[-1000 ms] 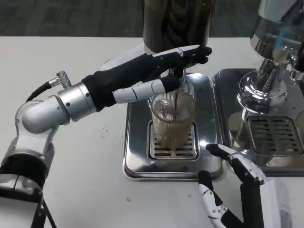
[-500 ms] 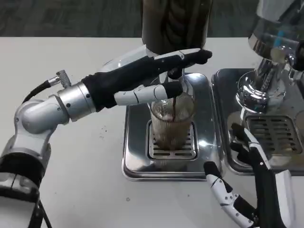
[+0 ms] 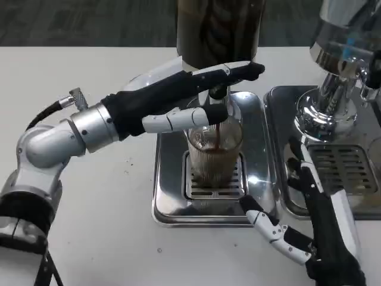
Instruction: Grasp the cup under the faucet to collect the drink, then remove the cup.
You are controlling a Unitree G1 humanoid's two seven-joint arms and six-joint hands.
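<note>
Ribbed glass cup [image 3: 215, 156] is being filled under the faucet [image 3: 218, 92] — apparently pressed by the outstretched left hand [image 3: 189, 96]; the right hand [image 3: 309, 211] is spread, empty.

Looks to me like a drinks counter mock-up in a lab or demo space, not a home kitchen. Top center of the frame I see a tall dispenser [image 3: 217, 30] with dark liquid in its clear tank, standing over a stainless drip tray [image 3: 169, 179] with a slotted grate [image 3: 205, 187]. A ribbed clear cup [image 3: 215, 152] sits on that grate with a dark stream running into it. Right side has a second polished chrome machine [image 3: 333, 89] on its own steel tray [image 3: 345, 173], café-style kit. All of it sits on a plain white table [image 3: 89, 208], and along the top edge I see grey carpet-like floor [image 3: 89, 24], more office or test room than shop.
</note>
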